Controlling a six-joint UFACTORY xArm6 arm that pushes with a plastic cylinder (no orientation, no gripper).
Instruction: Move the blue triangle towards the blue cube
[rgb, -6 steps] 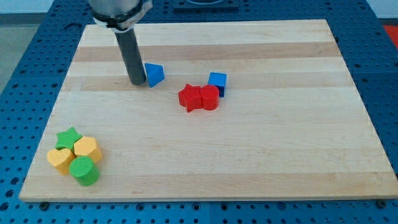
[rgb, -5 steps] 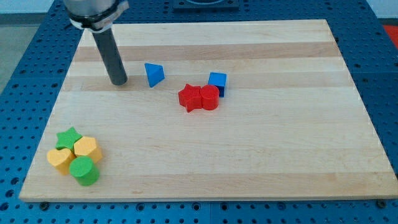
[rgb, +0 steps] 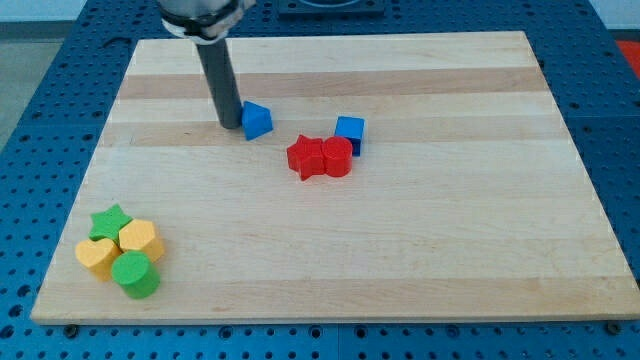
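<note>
Pressing against the blue triangle's (rgb: 257, 120) left side, my tip (rgb: 230, 124) stands in for a pincer, so nothing is clenched or released. That placement suits shoving it rightward toward the blue cube (rgb: 349, 131), which sits near, touching two red blocks (rgb: 320, 157) on the counter (rgb: 420, 230).

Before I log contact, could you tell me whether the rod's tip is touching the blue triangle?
Touching: in the camera view my tip sits flush against the blue triangle on the view's left, no board showing between them.

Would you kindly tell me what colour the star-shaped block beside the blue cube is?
Red; the red star shows clearly in the camera view.
</note>
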